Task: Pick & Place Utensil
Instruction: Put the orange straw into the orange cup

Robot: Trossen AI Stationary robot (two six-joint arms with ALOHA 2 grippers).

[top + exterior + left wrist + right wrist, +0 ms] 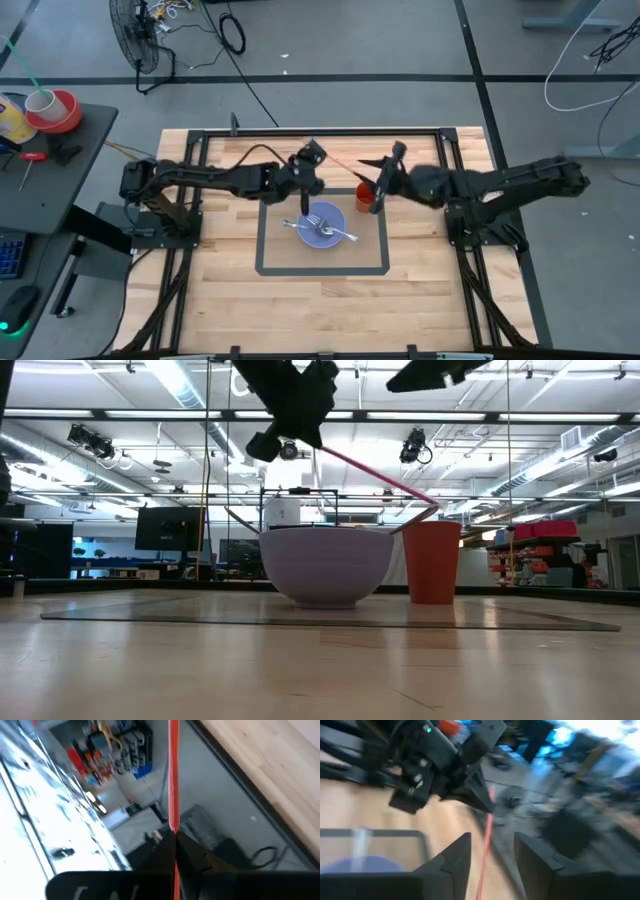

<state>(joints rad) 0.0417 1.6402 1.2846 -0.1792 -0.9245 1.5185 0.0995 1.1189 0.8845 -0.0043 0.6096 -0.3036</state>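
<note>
Nearest the low camera, the bowl sits on the table with the red cup just beside it, apart from it by a narrow gap. From above, the bowl already holds a fork, inside the taped rectangle.

Your left gripper hangs above the bowl's far edge, clamped on one end of a thin pink straw. The left wrist view shows the straw running out from between the closed fingers. Its other end slopes down toward the cup, and the low view shows the straw's end in the air just above the cup's rim.

Your right gripper stands spread wide with nothing between its fingers, the straw passing through the gap untouched. From above it sits just past the cup.

My judgement: you are passing the straw to the right gripper. Keep the left grip firm. Let go only once the right gripper holds the straw. Bring the right gripper to the straw to take it from the left, and keep the left wrist high over the bowl.
</note>
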